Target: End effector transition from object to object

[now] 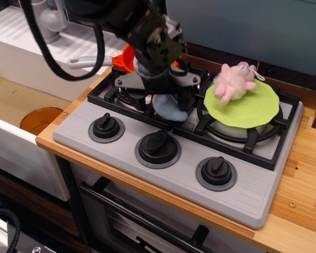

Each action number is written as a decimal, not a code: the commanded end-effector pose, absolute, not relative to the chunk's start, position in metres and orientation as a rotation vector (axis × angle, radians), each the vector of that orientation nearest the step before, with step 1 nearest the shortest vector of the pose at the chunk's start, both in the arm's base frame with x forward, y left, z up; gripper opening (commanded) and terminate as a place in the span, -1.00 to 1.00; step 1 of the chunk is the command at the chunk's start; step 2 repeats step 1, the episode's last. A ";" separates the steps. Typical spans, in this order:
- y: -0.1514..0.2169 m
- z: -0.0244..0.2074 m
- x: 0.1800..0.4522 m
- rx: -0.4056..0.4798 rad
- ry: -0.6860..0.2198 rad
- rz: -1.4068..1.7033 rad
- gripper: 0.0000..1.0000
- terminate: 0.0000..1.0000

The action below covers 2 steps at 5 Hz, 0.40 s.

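The light-blue plush [169,108] lies on the grate between the two burners of the toy stove [121,134]. My gripper [166,104] is lowered right over it, open, with one finger on each side of the plush; its top is hidden by the gripper body. I cannot tell whether the fingers touch it. The pale-pink plush [233,81] lies to the right on a light-green disc [250,109] over the right burner, apart from the gripper.
An orange pot [127,59] with a grey handle [88,62] sits on the back left burner, mostly hidden by the arm. Three black knobs [158,147] line the stove front. A sink with an orange disc [38,119] and a grey faucet [43,20] is at the left.
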<state>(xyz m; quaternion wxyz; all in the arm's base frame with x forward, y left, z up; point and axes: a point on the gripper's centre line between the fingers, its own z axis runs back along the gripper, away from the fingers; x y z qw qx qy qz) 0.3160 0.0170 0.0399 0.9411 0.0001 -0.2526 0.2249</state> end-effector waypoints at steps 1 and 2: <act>0.015 0.035 0.329 -0.045 -0.532 0.433 1.00 1.00; 0.015 0.035 0.329 -0.045 -0.532 0.433 1.00 1.00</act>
